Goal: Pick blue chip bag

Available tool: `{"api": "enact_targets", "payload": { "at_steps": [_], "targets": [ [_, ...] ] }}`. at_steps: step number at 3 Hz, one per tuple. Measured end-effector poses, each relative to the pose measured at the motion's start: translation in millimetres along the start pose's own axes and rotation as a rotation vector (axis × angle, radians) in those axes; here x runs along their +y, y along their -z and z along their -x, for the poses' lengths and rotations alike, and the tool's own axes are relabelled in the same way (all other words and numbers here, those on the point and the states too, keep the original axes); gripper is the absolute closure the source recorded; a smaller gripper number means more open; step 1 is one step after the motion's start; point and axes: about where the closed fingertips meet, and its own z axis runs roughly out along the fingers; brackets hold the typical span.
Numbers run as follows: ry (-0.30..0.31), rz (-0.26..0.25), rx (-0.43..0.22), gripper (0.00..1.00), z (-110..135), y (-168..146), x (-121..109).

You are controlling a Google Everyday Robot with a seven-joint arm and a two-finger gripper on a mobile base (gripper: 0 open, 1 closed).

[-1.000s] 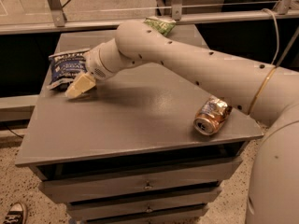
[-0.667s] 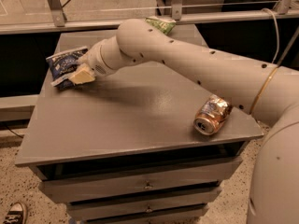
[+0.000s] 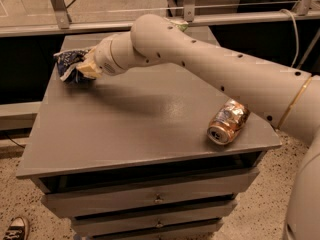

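I had one camera, looking down from high beside the arm across the grey drawer cabinet at close range; the gripper sat upper left in view, against the blue chip bag.

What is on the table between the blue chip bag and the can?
Only bare tabletop, in the camera view. The arm reaches over it, its gripper at the blue chip bag.

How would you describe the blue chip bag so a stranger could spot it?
Find the grey drawer cabinet; go to its far left corner. There the arm's end effector meets the blue chip bag, dark navy and crinkled, unlike the coppery can lying near the right edge.
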Motion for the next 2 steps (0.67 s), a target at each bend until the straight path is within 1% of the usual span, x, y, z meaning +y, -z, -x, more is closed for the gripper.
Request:
{"api": "enact_targets", "payload": {
  "at_steps": [1,2],
  "targets": [
    [0.092,-0.008,-0.121,1.00,44,30,-6],
    [0.193,0.005,-0.176,1.00,69,54,-13]
  ]
}}
